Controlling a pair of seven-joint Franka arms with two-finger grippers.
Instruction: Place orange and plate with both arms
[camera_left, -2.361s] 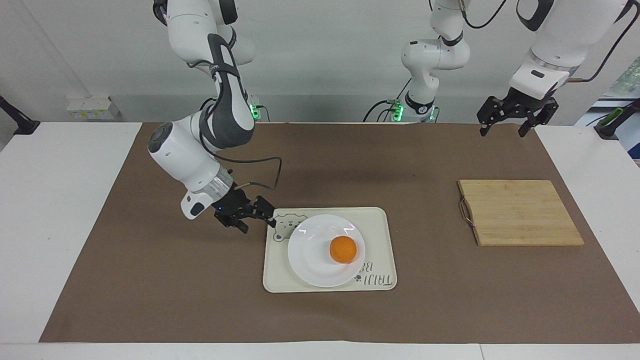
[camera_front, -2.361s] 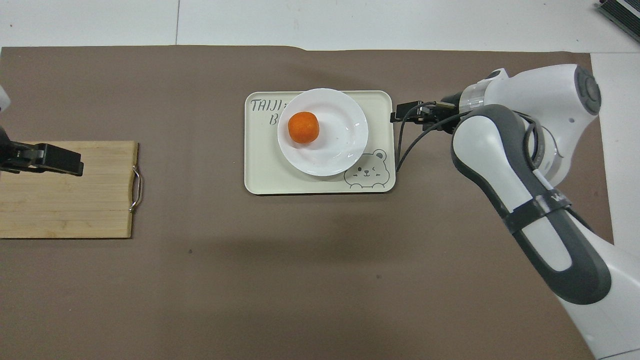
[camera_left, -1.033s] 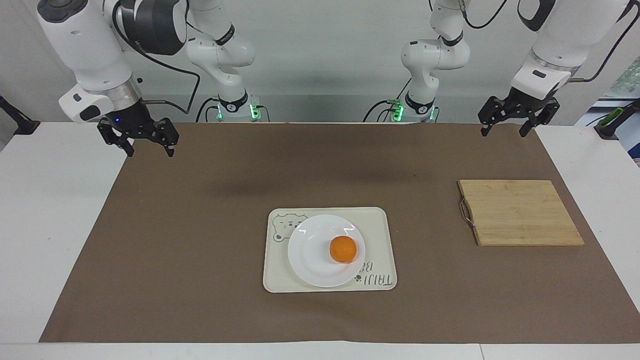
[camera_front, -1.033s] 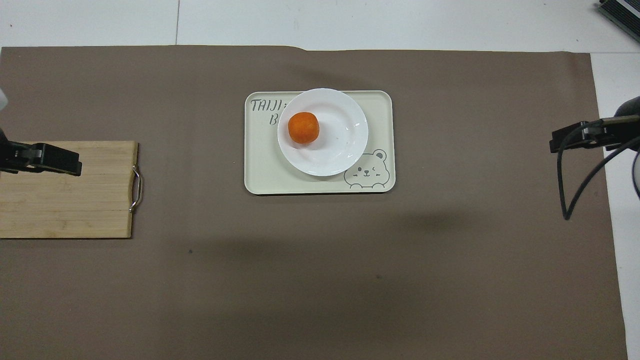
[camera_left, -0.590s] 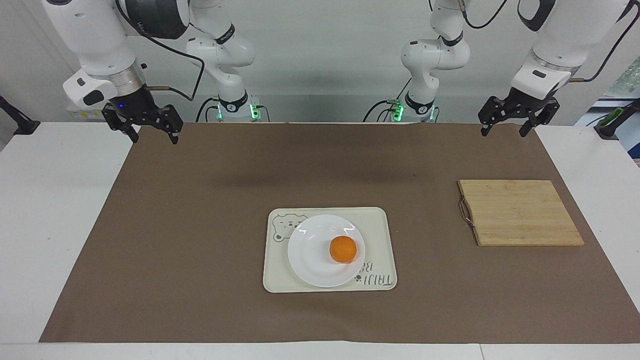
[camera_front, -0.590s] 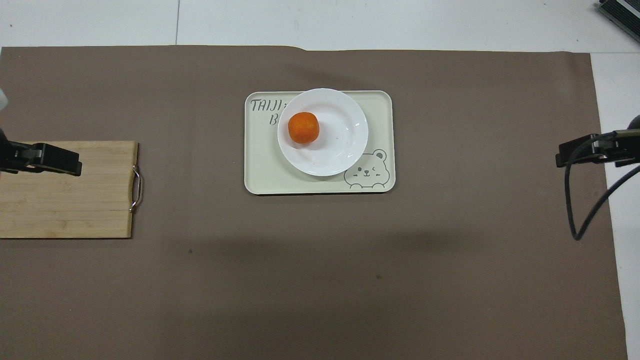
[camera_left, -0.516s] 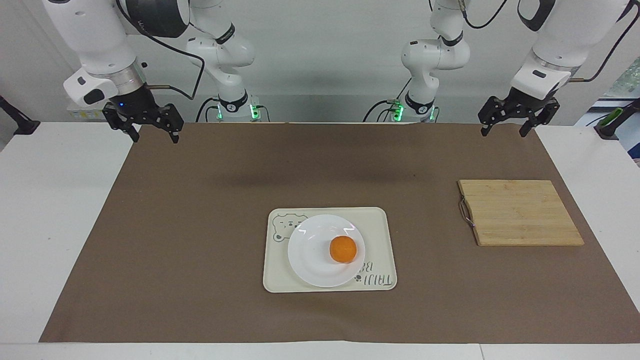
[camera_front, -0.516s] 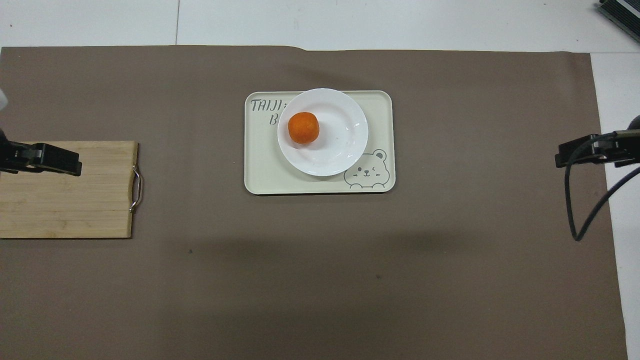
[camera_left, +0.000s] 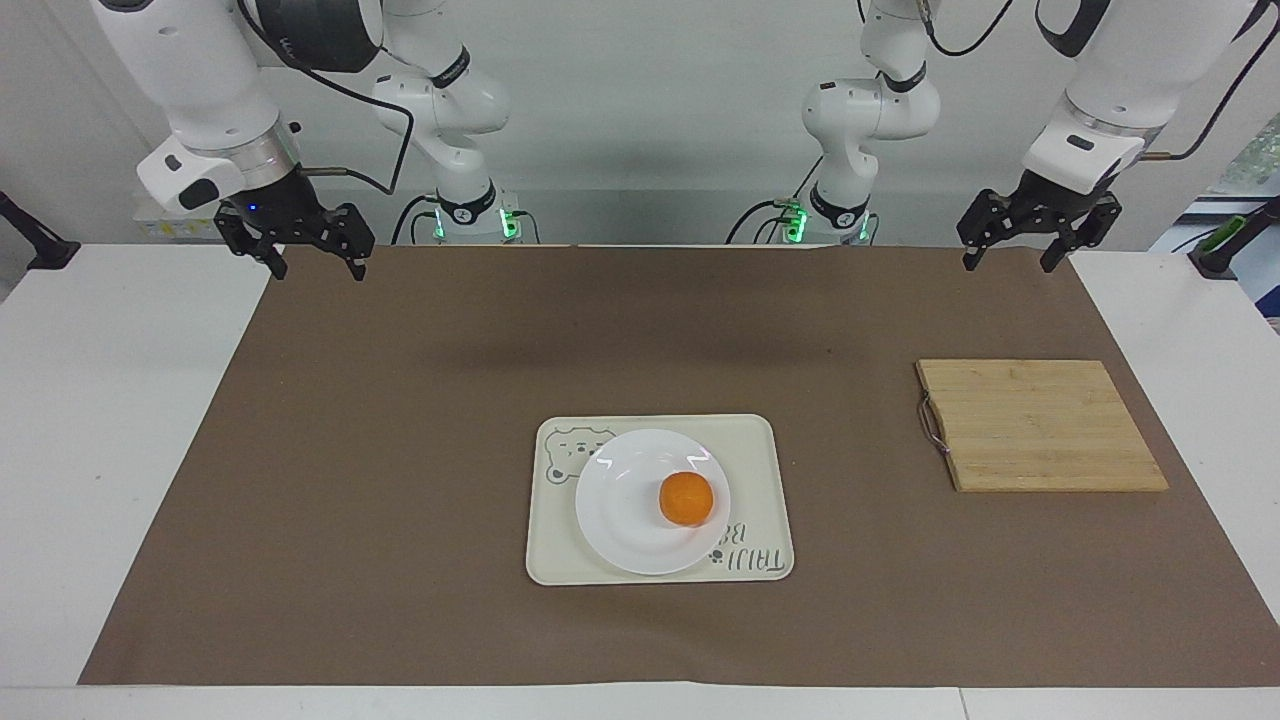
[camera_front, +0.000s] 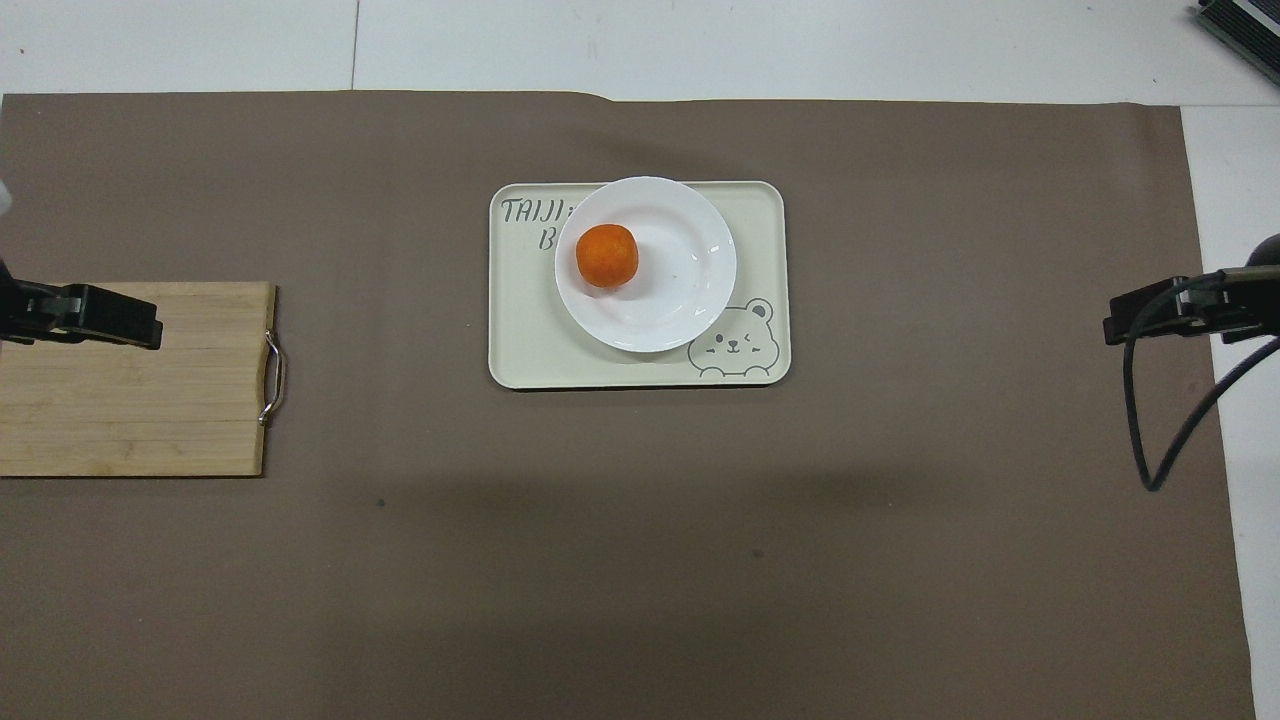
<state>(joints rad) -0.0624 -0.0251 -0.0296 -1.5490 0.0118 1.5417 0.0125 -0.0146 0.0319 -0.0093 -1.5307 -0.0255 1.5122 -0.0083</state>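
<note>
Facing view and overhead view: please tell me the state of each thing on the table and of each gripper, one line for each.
orange: lying on the plate, free.
plate: flat on the tray, bearing the orange.
tray: flat on the brown mat.
cutting board: flat, bare, toward the left arm's end.
left gripper: open, empty, raised, waiting.
right gripper: open, empty, raised over the mat's edge.

Bright orange (camera_left: 686, 499) resting off-centre on glossy white plate (camera_left: 620, 520), plate apparently flat.

So the right gripper (camera_left: 316, 262) is way back from the tray (camera_left: 770, 470) now, up over the mat's (camera_left: 400, 450) corner by its base, empty.
</note>
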